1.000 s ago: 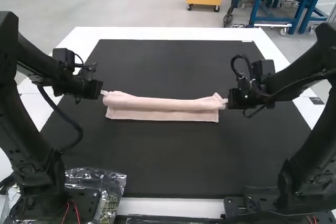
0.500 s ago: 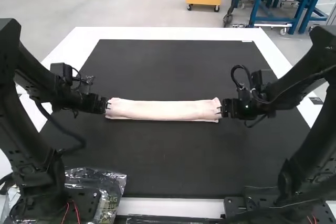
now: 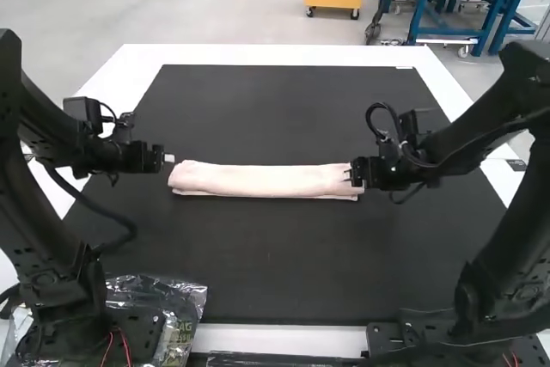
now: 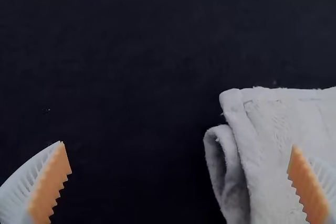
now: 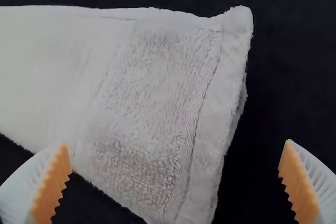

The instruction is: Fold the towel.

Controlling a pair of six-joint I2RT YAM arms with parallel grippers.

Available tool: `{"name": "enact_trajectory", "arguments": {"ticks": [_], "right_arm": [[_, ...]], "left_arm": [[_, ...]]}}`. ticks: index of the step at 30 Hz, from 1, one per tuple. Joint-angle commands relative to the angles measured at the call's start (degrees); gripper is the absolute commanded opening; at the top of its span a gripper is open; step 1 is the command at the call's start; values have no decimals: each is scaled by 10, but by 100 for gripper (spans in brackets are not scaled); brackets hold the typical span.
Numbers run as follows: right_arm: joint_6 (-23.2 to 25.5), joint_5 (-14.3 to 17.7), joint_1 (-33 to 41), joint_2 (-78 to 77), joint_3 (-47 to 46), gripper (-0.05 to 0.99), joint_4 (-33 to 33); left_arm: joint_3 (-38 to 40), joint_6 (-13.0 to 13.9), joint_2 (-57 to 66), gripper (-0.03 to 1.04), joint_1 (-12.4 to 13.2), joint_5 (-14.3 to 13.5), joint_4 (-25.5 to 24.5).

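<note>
1. Since the pale-pink terry towel (image 3: pixel 258 180) lies as a long layered strip on the black mat (image 3: pixel 284 255), you probably halve its length next.
2. Left gripper (image 4: pixel 178 145), right gripper (image 5: pixel 176 143): fingers released, spread at their respective ends.
3. Pinch all layers, carry low, align edges.

Black mat (image 3: pixel 275 255) on white table (image 3: pixel 284 54); crinkled clear plastic (image 3: pixel 183 298) at near edge.
</note>
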Motion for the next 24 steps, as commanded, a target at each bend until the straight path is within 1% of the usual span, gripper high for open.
{"name": "enact_trajectory", "arguments": {"ticks": [1,6,8,11,12,13,14,15,17,18,20,24], "right_arm": [[8,3,11,20,8,90,10],[9,8,27,42,11,89,31],[13,8,33,51,16,86,40],[12,8,45,70,24,77,48],[13,3,51,78,24,69,54],[12,-8,56,88,25,54,58],[13,-35,61,101,25,29,62],[14,-52,65,117,29,-5,65],[7,-58,63,137,38,-3,37],[-8,-58,61,137,39,-3,13],[-17,-51,48,126,32,-3,8],[-28,-50,-34,53,23,-3,-2]], "left_arm": [[16,-19,-18,97,5,19,2],[15,-25,-32,97,5,26,-6],[14,-25,-40,97,5,31,-8],[6,-24,-46,97,3,33,-6],[5,-25,-47,97,3,34,-6],[4,-24,-47,97,2,35,-5],[3,-25,-46,97,2,35,-5],[2,-25,-47,97,2,35,-5],[-1,-25,-47,97,5,37,-5],[-1,-25,-47,97,5,40,-6],[-3,-25,-47,97,5,41,-8],[-3,-23,-47,97,4,39,0]]}}
